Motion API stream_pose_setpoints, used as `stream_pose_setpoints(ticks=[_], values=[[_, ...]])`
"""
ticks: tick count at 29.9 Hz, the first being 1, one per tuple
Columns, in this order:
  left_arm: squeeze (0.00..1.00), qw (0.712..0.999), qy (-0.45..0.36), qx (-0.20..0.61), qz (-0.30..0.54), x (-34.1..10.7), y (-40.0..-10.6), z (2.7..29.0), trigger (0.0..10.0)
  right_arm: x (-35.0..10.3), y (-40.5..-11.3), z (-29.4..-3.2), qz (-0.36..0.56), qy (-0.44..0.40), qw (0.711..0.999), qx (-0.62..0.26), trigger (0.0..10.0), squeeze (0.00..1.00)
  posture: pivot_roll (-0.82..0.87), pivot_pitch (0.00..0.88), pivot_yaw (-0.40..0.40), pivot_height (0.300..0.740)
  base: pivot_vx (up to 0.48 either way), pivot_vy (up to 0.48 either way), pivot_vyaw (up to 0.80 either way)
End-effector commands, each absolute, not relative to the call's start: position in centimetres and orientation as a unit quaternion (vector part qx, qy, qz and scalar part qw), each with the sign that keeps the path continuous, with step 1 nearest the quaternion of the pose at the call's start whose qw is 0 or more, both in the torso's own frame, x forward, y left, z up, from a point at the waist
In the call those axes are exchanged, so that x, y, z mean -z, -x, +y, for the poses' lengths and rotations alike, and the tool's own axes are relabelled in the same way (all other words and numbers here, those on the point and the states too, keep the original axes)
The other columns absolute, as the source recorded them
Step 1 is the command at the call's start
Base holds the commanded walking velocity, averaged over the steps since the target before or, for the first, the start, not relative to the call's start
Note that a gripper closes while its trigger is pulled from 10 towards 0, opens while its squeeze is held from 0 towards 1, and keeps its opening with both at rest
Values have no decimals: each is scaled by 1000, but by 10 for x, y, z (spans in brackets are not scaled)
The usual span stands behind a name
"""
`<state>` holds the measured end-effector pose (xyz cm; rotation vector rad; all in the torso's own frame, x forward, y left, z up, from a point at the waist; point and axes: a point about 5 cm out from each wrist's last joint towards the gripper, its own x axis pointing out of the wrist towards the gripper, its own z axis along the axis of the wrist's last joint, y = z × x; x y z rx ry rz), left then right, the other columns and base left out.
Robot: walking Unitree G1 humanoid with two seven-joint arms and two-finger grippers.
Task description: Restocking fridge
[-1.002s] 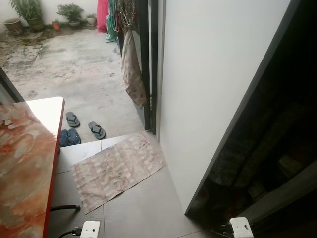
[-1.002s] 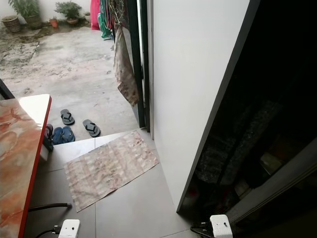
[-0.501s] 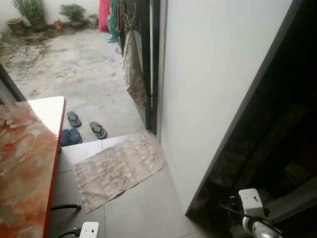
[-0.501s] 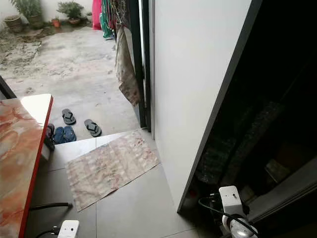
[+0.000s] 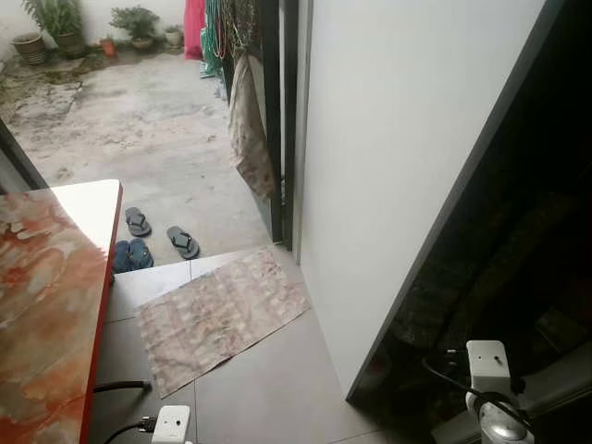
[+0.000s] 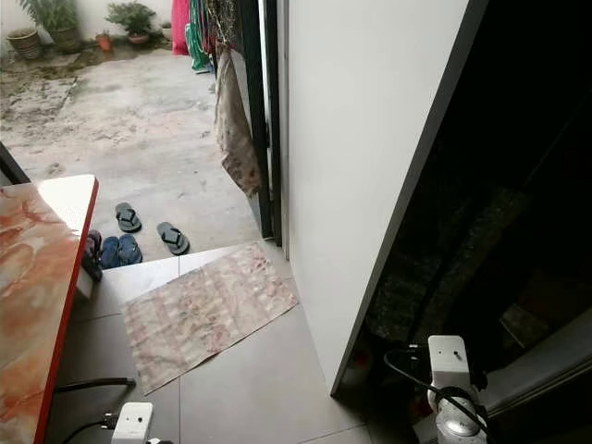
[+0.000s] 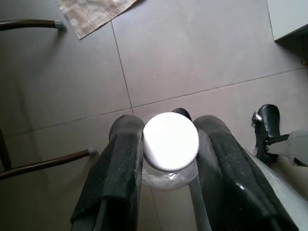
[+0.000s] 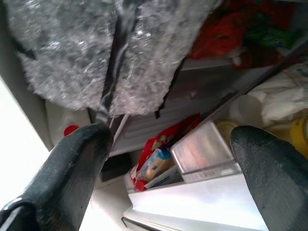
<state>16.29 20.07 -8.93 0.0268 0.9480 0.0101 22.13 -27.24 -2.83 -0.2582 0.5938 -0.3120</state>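
Observation:
My left gripper is shut on a clear glass jar with a white lid, held low over grey floor tiles. The fridge stands open on the right, its inside dark in the head views, beside its tall white panel. My right wrist is raised at the fridge's lower edge. My right gripper is open and points into the fridge, with nothing between its fingers. Ahead of it are a frosty bubble-textured bag, red packets and a clear shelf bin.
A red-edged marble table stands on the left. A patterned mat lies on the tiles before a doorway to a courtyard, with sandals outside. A cloth hangs on the door frame. Thin chair legs cross the floor near my left gripper.
My right wrist has risen from the bottom edge of the view and moved toward the fridge opening. The left wrist has shifted only slightly.

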Motion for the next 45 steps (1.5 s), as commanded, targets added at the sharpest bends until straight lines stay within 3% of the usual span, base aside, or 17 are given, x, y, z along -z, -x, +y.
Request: stream_pose_setpoints(ticks=[1,10,17,33,45], values=[[0,880,-24,-5,475,93,-153,206,10000,28,-219,-277,288,108,934,180,10000,0,-105,58,33,740,0,0,0],[0,882,-22,-6,470,91,-158,206,10000,14,-223,-293,237,114,933,245,10000,0,-103,60,32,740,0,0,0],[0,884,-21,-1,467,92,-159,199,10000,11,-227,-291,223,110,938,240,10000,0,-102,61,32,740,0,0,0],[0,879,-23,-10,477,95,-142,214,10000,3,-225,-305,208,129,921,302,10000,0,-96,59,33,740,0,0,0],[0,883,-23,-3,469,91,-159,202,10000,6,-212,-319,222,115,899,360,10000,0,-98,49,36,740,0,0,0]])
